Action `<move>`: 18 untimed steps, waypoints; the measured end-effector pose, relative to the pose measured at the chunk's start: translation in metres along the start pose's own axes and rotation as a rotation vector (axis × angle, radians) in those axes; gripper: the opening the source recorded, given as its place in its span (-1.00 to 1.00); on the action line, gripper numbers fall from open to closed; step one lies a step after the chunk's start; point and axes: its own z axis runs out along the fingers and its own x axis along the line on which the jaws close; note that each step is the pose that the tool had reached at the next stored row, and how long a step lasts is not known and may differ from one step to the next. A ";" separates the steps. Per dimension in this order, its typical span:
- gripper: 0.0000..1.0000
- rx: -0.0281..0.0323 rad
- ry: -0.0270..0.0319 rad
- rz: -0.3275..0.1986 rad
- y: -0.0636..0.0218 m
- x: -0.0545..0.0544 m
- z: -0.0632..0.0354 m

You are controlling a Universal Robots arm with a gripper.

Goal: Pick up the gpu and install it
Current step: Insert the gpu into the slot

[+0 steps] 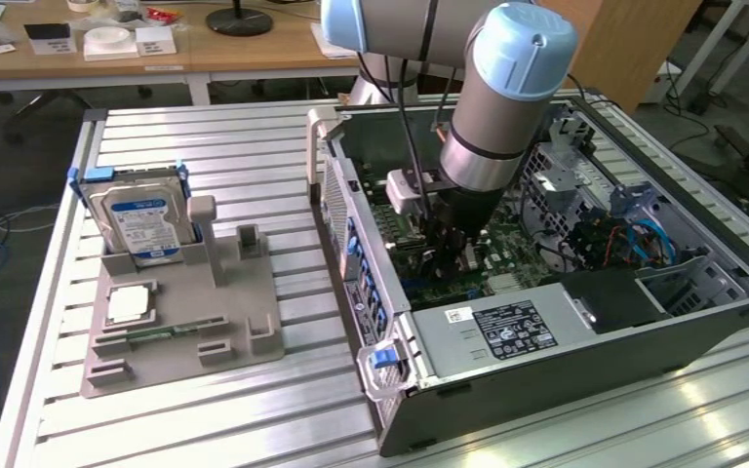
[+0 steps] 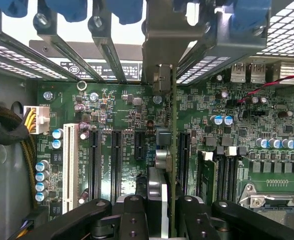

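**Operator:** Where is the gpu right now?

**Spotter:** You have it. In the wrist view the gpu (image 2: 173, 150) stands edge-on as a thin green line running up the middle of the frame, its silver bracket at the upper centre against the case's rear slot bars. The gripper (image 2: 162, 212) is at the bottom centre, fingers (image 2: 132, 215) pinching the card from both sides.

**Operator:** Which way does it lie from the slot?

**Spotter:** Its long axis runs straight away from your fingers toward the rear wall, parallel to the black expansion slots (image 2: 115, 160) on the motherboard (image 2: 247, 130). The card's edge sits between the short slot at centre and the one just right of it; I judge it closer to the right one, but you can't tell from here whether it is seated.

**Operator:** And the exterior view?

**Spotter:** The arm (image 1: 505, 107) drops into the open computer case (image 1: 544, 341) at frame centre and hides the card and fingertips. The hard drive (image 1: 140, 219) stays in its stand at left.
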 end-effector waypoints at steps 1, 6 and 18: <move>-0.44 0.0001 -0.0001 0.000 0.0000 0.000 0.0003; -0.44 -0.0002 -0.0005 0.000 -0.0001 0.000 0.0041; -0.44 0.0003 -0.0013 0.000 -0.0002 0.000 0.0032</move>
